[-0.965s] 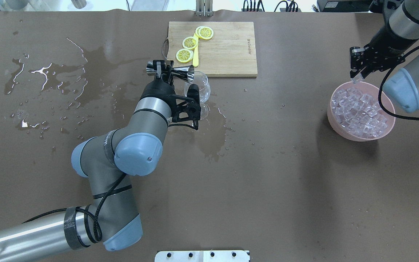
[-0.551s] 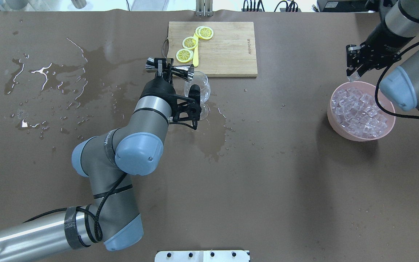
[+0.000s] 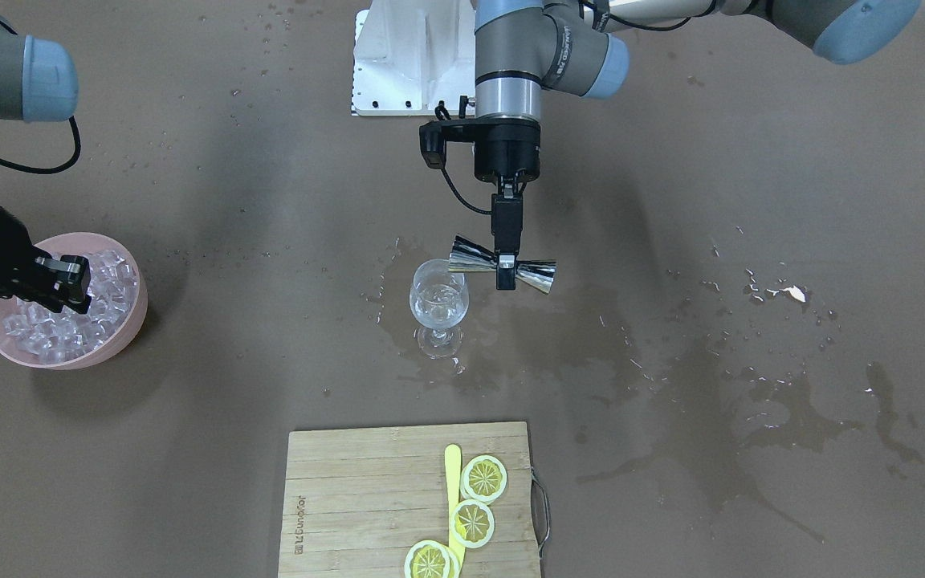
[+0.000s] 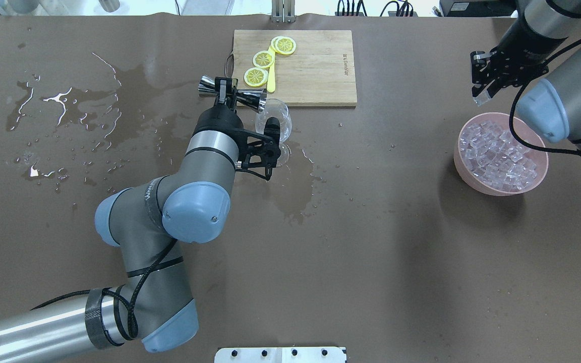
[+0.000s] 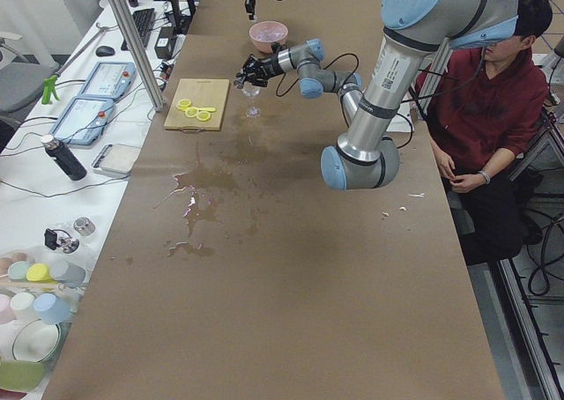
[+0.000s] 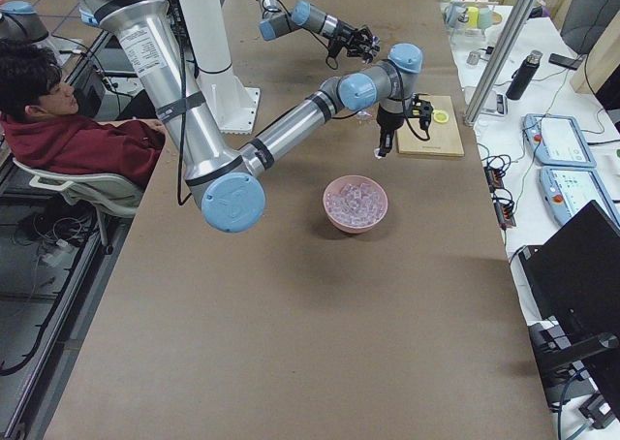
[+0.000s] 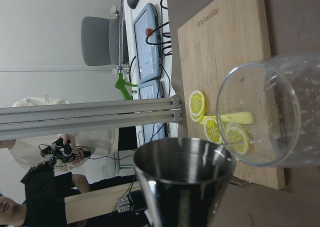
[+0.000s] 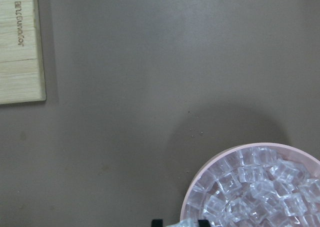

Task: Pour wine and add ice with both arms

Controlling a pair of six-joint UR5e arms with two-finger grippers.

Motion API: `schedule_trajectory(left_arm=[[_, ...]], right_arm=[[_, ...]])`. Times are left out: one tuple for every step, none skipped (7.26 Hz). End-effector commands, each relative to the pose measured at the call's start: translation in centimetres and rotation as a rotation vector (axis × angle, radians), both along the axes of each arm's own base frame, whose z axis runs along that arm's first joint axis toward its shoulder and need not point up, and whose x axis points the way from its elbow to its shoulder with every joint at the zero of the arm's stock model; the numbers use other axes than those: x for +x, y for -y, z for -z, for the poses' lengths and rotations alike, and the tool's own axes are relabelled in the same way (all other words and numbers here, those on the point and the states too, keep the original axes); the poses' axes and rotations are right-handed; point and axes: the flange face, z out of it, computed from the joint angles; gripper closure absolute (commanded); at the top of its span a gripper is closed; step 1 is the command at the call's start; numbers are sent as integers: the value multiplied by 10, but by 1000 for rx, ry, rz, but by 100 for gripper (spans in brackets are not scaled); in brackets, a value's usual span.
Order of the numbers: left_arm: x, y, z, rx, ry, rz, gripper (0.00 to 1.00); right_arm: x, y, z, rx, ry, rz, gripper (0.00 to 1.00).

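Observation:
My left gripper (image 4: 228,95) is shut on a steel jigger (image 4: 250,100) and holds it sideways, its mouth at the rim of the clear stemmed glass (image 4: 276,122). The front view shows that gripper (image 3: 504,271), the jigger (image 3: 535,277) and the upright glass (image 3: 439,303). In the left wrist view the jigger's mouth (image 7: 182,169) is next to the glass (image 7: 260,112). My right gripper (image 4: 481,95) is shut on one clear ice cube (image 4: 480,100), above the far left of the pink bowl (image 4: 456,156) heaped with ice (image 4: 500,151). The cube (image 8: 186,223) shows at the right wrist view's bottom edge.
A wooden cutting board (image 4: 315,70) with lemon slices (image 4: 256,76) and a yellow knife lies just beyond the glass. Wet spills spread around the glass and at the far left (image 4: 63,103). The white base block (image 3: 398,56) is at my near edge. A person (image 5: 489,109) sits beside the table.
My right gripper has moved a little left and farther away with the ice cube. My left gripper with the jigger has stayed nearly in place.

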Motion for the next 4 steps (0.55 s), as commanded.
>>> schedule_trajectory(left_arm=[[1,0,4,0,21,-2,100],[0,0,6,0,8,-2,100],[-9,-4,17,13,-38,-1,100],[-18,-8,26,4,-127,11,100]], right_arm=[[-3,2,21,-10,18,10,87],[-3,3,26,-8,27,12,87],[-4,5,33,-6,28,12,87],[-5,7,47,-8,27,12,87]])
